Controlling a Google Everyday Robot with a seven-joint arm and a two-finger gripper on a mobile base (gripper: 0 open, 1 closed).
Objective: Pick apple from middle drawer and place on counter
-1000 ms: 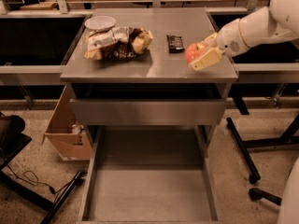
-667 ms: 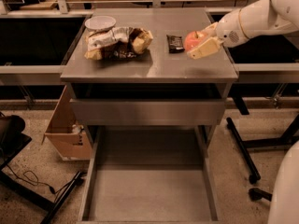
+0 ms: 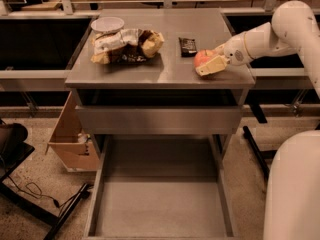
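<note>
The red-orange apple is at the right side of the grey counter, right at its surface. My gripper reaches in from the right and is shut on the apple, with one tan finger lying across its front. I cannot tell whether the apple rests on the counter or hangs just above it. The middle drawer is pulled open at the bottom of the view, and its grey tray floor is bare.
Several tan and white snack bags and a white bowl lie on the counter's back left. A small dark packet lies just behind the apple. A cardboard box stands left of the cabinet. Part of my white arm fills the lower right.
The gripper with the apple first rose and moved back over the counter, then came down and slightly left to the counter's right side.
</note>
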